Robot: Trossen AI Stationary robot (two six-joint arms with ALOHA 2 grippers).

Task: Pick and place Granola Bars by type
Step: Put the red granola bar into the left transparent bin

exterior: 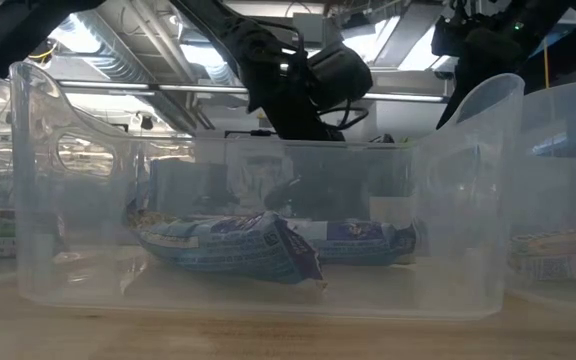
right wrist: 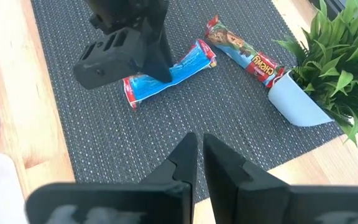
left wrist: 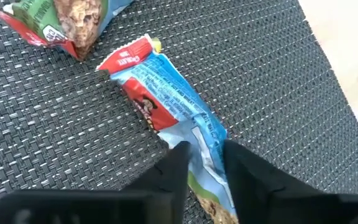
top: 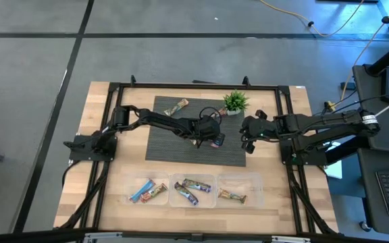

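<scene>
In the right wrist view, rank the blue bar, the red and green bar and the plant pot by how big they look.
1. Plant pot, biggest.
2. Blue bar and red and green bar look about alike; the left gripper hides part of the blue bar, so no ranking.

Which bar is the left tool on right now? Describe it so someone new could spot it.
Start at the dark woven mat in the table's middle. Near its centre the left tool straddles a blue-wrapped bar with a red end, lying flat on the mat. Unlike the green-and-red bar next to the potted plant, its wrapper is mostly light blue.
</scene>
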